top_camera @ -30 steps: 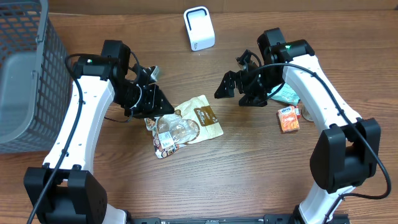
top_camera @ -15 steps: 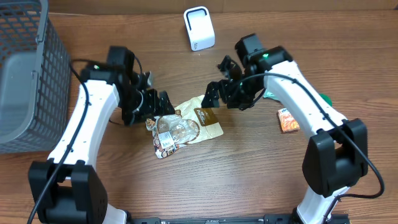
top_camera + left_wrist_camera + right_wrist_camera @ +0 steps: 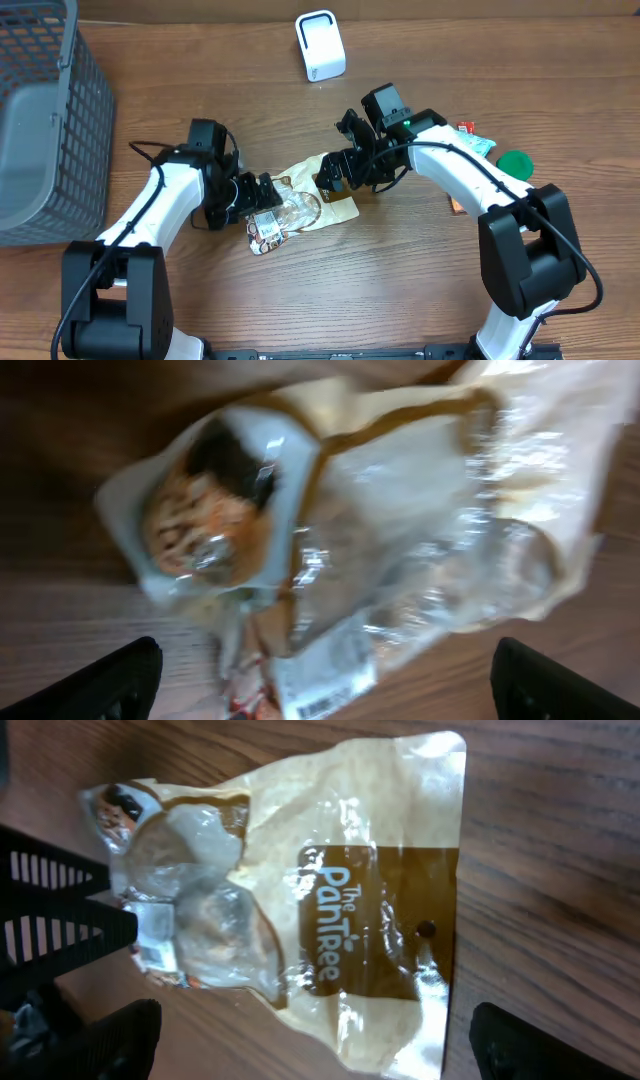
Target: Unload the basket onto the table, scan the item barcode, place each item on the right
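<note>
Overhead, a wooden table (image 3: 400,290) carries a grey wire basket (image 3: 40,120) at its left edge. At centre lies a flat snack bag (image 3: 305,205), set on a diagonal with its long axis running from near-left to far-right. Its brown printed end points far-right, under the right gripper (image 3: 335,172), whose jaws stand wide apart. The clear end with the barcode sticker (image 3: 266,228) points near-left, beside the left gripper (image 3: 258,195), whose jaws are also spread and grip nothing. A white scanner (image 3: 320,45) stands well apart at the far edge.
</note>
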`<action>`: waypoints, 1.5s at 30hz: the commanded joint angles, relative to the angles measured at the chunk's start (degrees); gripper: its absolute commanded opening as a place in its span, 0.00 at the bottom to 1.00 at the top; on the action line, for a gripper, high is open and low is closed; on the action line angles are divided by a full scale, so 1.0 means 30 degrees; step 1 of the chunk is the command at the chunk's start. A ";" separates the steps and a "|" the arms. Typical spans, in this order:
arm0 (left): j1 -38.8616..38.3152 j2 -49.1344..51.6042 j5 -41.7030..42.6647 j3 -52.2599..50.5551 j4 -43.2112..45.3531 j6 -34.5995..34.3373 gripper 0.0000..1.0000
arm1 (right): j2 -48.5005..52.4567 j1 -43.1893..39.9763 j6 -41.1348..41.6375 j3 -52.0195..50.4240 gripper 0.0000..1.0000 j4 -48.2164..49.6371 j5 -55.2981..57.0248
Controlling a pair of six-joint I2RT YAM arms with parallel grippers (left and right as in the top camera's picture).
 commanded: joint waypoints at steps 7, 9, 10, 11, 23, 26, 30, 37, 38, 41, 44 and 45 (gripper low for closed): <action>-0.0131 0.0189 -0.0882 -0.1902 0.1654 -0.1457 0.96 | 0.0153 0.0131 0.1377 -0.1399 1.00 0.2273 0.0262; -0.0131 0.0189 -0.0889 -0.1974 0.1683 -0.1457 0.95 | 0.0153 0.0124 0.1814 -0.1581 1.00 0.2557 0.0452; -0.0131 0.0189 -0.0911 -0.1989 0.1705 -0.1450 0.94 | 0.0160 0.0131 0.1814 -0.1603 1.00 0.2579 0.0495; -0.0131 0.0189 -0.0903 -0.1996 0.1749 -0.1450 0.92 | 0.0168 0.0131 0.1814 -0.1603 1.00 0.2594 0.0495; -0.0131 0.0510 -0.0903 -0.2208 0.2951 -0.1974 0.86 | 0.0168 0.0131 0.1887 -0.1603 1.00 0.2769 0.0495; -0.0153 0.0874 -0.0882 -0.2208 0.3381 -0.3293 0.80 | 0.0168 0.0131 0.1887 -0.1603 1.00 0.2805 0.0488; -0.0590 0.1690 -0.1115 -0.2208 0.3395 -0.3519 0.80 | 0.0168 0.0131 0.1887 -0.1603 1.00 0.2754 0.0488; -0.0721 0.3002 -0.0648 -0.1996 0.3679 -0.3279 0.59 | 0.0168 0.0131 0.1887 -0.1603 1.00 0.2725 0.0474; -0.0663 0.3002 -0.0546 -0.1938 0.3643 -0.3162 0.57 | 0.0168 0.0124 0.1887 -0.1603 1.00 0.2703 0.0474; -0.0466 0.2958 0.0022 -0.1647 0.3468 -0.2098 0.54 | 0.0168 0.0124 0.1880 -0.1603 1.00 0.2353 0.0474; -0.0248 0.2878 0.0109 -0.0984 0.2739 -0.1362 0.47 | 0.0168 0.0066 0.1880 -0.1596 1.00 0.2062 0.0408; -0.0182 0.2871 0.0109 -0.0707 0.2470 -0.1195 0.44 | 0.0168 0.0007 0.1880 -0.1588 1.00 0.2040 0.0408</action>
